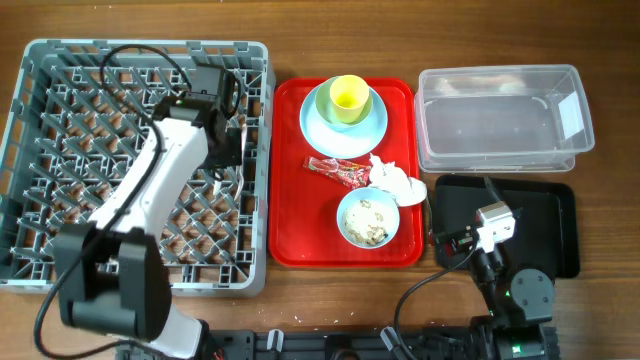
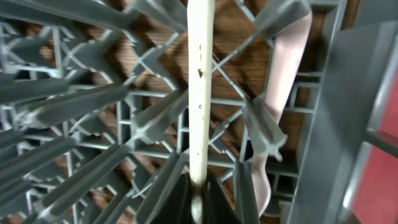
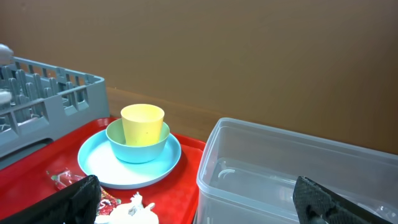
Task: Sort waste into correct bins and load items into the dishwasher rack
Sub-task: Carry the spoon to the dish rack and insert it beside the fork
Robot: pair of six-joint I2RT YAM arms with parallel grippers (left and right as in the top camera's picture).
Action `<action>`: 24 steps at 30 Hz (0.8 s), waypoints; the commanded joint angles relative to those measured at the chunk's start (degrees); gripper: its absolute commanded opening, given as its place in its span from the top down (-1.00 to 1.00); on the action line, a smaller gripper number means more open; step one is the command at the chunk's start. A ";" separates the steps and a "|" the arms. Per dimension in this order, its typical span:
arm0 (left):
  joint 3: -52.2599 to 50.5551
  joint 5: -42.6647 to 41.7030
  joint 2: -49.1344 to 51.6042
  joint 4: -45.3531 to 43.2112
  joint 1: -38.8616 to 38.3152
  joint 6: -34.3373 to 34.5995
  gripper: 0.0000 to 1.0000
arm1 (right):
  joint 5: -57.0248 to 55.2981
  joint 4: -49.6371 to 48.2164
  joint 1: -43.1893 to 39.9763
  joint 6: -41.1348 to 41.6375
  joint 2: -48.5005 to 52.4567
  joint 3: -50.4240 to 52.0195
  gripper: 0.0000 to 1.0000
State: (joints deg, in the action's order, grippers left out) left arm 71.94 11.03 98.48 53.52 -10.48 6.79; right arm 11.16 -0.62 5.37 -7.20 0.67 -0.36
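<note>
Wooden table (image 1: 320, 295); left claw (image 2: 199, 202) clamps white utensil (image 2: 200, 93) inside rack (image 2: 93, 106); right claw (image 3: 202, 205) spread wide.

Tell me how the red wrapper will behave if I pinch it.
The red wrapper looks thin and crinkled, so probably floppy and very light. It lies flat on the red tray, so a pinch may slide it rather than lift it. Its end seems to meet the napkin, which might drag along.

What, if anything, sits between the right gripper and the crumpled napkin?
Nothing visible does. The right gripper hangs open over the black tray, and only the low rim of the red tray lies before the napkin.
</note>
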 commanded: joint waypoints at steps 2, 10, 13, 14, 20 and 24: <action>0.28 -0.02 0.90 -0.59 0.17 -2.10 0.92 | 0.50 -0.22 -0.09 -0.26 -0.39 0.07 -0.99; 0.31 2.97 0.85 -0.55 0.17 -2.10 0.20 | 0.50 -0.22 -0.09 -0.31 -0.39 0.07 -1.00; 0.33 2.93 0.59 -0.52 0.17 -2.03 0.08 | 0.50 -0.22 -0.09 -0.28 -0.39 0.07 -0.99; 0.44 2.91 0.28 -0.52 0.17 -1.84 0.11 | 0.50 -0.22 -0.09 -0.28 -0.39 0.07 -1.00; 4.17 2.10 -5.57 0.61 0.17 2.27 0.14 | 0.50 -0.22 -0.09 -0.26 -0.39 0.07 -0.99; 5.99 -5.90 -12.90 1.42 0.17 8.07 -0.10 | 0.50 -0.22 -0.09 -0.28 -0.39 0.07 -1.00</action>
State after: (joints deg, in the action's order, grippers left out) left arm 75.66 11.49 92.44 54.50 -10.48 9.19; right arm 11.16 -0.62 5.37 -7.20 0.67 -0.36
